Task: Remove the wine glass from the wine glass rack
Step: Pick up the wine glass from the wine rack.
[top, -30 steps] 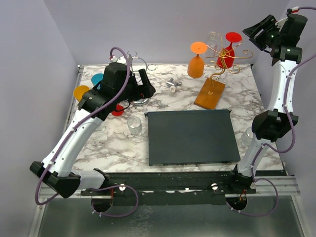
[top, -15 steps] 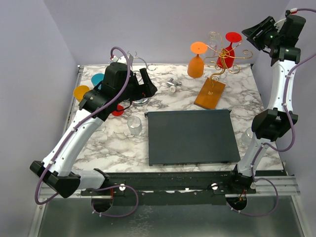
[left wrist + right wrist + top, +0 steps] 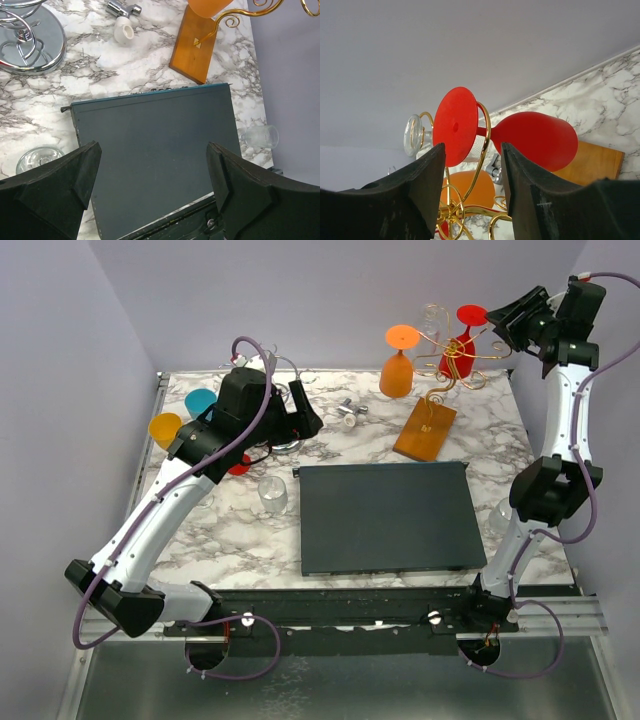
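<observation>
Here | red wine glass (image 3: 535, 140) hung on rack (image 3: 425, 430) | orange glass (image 3: 396, 375) adjacent

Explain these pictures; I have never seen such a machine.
Two robot arms stand at the near edge of a marble table, each ending in a two-fingered pincer. The wide picture looks down from above; the other two come from wrist cameras. On the table lie a dark tray, a chrome stand, a clear glass and a wooden-based gold rack with a red glass and an orange glass hanging on it. The left pincer is open, aimed at the tray. The right pincer is open, facing the red glass's foot. Nothing is held.
</observation>
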`<state>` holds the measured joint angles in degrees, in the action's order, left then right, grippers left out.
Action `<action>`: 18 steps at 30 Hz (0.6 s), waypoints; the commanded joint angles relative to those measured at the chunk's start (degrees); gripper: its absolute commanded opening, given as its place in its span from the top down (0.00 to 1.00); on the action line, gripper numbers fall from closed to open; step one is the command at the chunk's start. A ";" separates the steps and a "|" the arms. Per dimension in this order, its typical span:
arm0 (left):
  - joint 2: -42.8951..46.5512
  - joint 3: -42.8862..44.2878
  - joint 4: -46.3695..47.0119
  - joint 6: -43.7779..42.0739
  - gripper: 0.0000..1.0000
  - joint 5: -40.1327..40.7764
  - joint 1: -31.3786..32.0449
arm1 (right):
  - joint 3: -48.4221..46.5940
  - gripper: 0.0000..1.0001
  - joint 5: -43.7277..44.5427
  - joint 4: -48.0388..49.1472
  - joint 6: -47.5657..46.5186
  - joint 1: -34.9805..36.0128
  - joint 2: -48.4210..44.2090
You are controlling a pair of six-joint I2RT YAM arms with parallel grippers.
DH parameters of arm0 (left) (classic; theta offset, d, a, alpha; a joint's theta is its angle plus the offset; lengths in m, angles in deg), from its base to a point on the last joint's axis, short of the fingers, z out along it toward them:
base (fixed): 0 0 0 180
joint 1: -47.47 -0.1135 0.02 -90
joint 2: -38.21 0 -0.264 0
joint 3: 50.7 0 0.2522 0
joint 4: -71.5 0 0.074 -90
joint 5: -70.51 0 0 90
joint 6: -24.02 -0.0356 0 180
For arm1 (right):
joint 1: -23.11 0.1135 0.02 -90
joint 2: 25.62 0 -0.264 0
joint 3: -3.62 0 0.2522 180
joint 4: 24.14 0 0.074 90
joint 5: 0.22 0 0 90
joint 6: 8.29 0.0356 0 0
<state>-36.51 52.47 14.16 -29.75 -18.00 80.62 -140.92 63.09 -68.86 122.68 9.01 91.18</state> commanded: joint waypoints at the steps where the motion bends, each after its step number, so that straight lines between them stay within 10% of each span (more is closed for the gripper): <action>1: 0.17 -0.87 1.21 0.25 0.06 -0.39 0.43 | 2.18 0.47 3.05 2.09 0.62 0.86 -3.11; 18: 0.01 -1.07 1.80 0.33 0.06 -0.62 0.51 | 5.21 0.47 3.50 3.97 1.40 1.55 -7.32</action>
<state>-36.49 51.96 14.47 -29.75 -18.00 80.62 -137.55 66.63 -67.22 123.69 10.01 87.02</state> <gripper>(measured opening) 0.939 0.528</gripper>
